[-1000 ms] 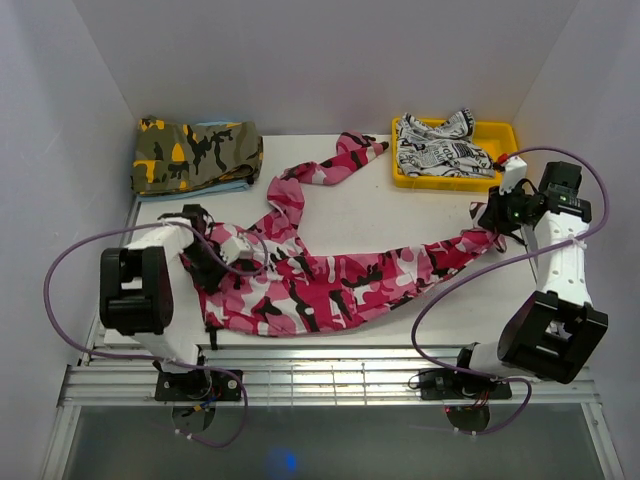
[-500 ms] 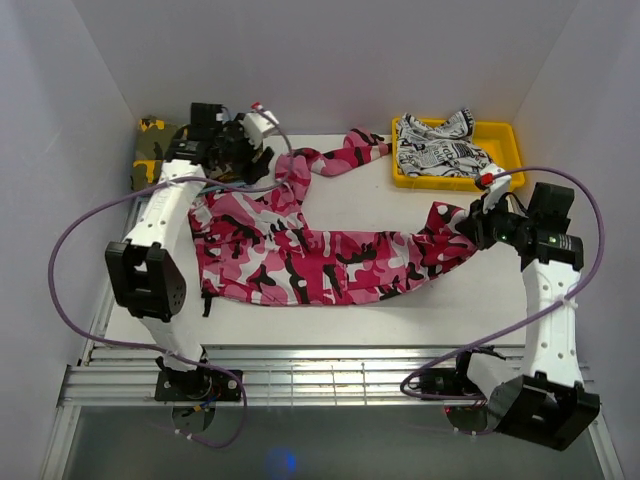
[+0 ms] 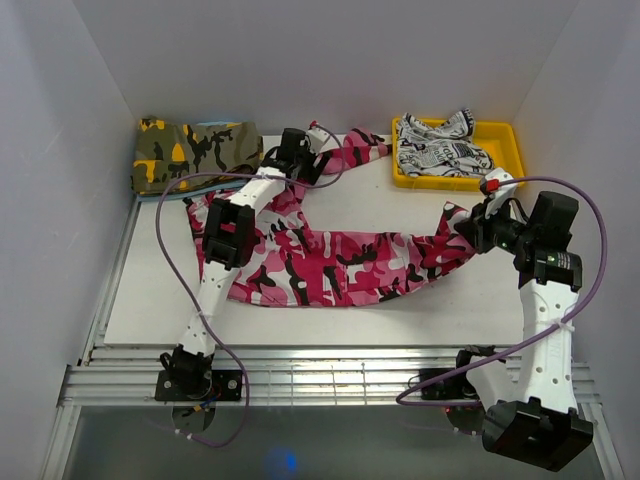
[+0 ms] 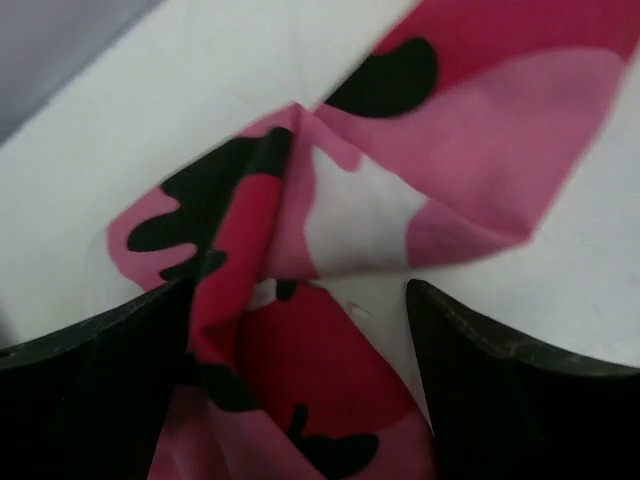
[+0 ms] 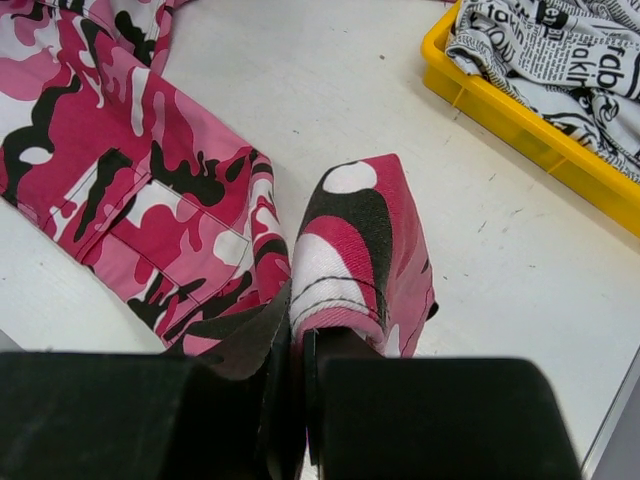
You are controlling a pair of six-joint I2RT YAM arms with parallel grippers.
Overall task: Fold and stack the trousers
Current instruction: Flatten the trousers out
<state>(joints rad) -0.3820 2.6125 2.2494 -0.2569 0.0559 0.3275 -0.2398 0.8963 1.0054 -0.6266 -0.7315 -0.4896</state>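
The trousers [image 3: 330,265] are spread over the white table [image 3: 400,200]. The waist end lies toward the left and one leg is stretched across the middle toward the right. The other leg is bent away toward the far edge, where its end is seen between the olive-and-orange garment [image 3: 195,150] and the yellow tray [image 3: 505,135]. A white garment with black print [image 3: 440,145] is heaped in that tray. The left gripper [image 3: 305,150] is held over the far leg with its arm reaching out across the cloth. In the left wrist view its fingers [image 4: 500,400] are seen spread wide apart, and a crumpled fold of pink, white and black cloth lies loose between them on the table. The right gripper [image 3: 462,224] is positioned at the right-hand end of the stretched leg. In the right wrist view its fingers [image 5: 340,345] are pressed together on the hem, which is pinched and lifted well off the table. A flap pocket [image 5: 175,235] is shown lying flat on the leg just beside the pinched hem.
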